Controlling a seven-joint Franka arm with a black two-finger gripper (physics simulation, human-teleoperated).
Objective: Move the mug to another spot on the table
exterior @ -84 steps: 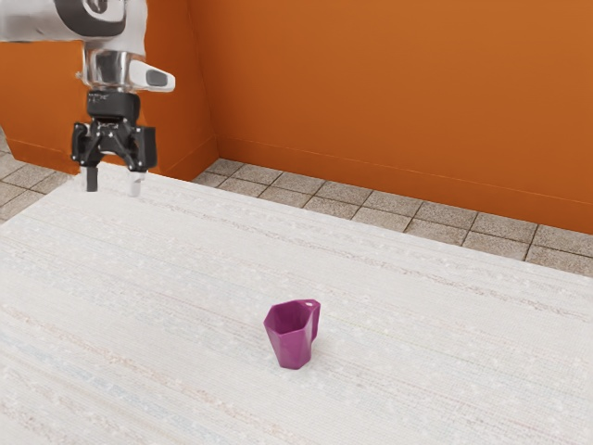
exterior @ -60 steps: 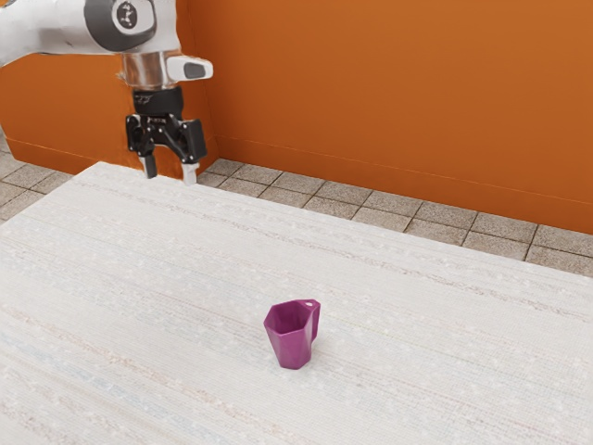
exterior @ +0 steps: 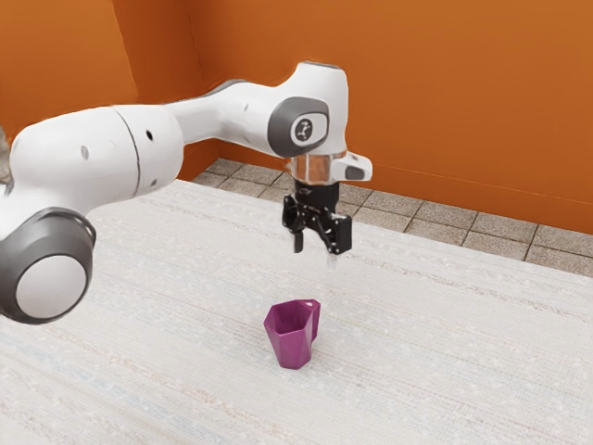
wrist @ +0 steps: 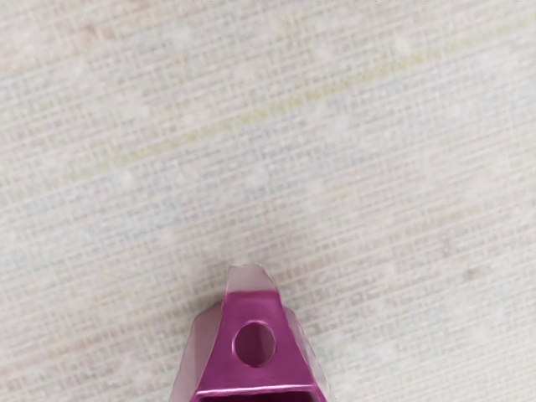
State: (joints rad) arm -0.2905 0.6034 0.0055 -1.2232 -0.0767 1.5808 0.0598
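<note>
hovering above the mug [exterior: 292, 336] with jaws apart; wrist view adds its handle hole [wrist: 254, 343].

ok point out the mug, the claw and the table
mug [exterior: 292, 343], exterior view, on its faceted side wall
claw [exterior: 315, 252], exterior view, midway between its fingertips
table [exterior: 463, 352], exterior view, on a bare stretch of its top

exterior cam: off to the arm's side, raised a bit, looking down across the table [exterior: 139, 278] toward the orange wall [exterior: 445, 83], mid-range | wrist cam: on the hand, staring pretty much straight down, close to the table | overlap: both catch the mug [exterior: 293, 332] and the pale table around it
</note>
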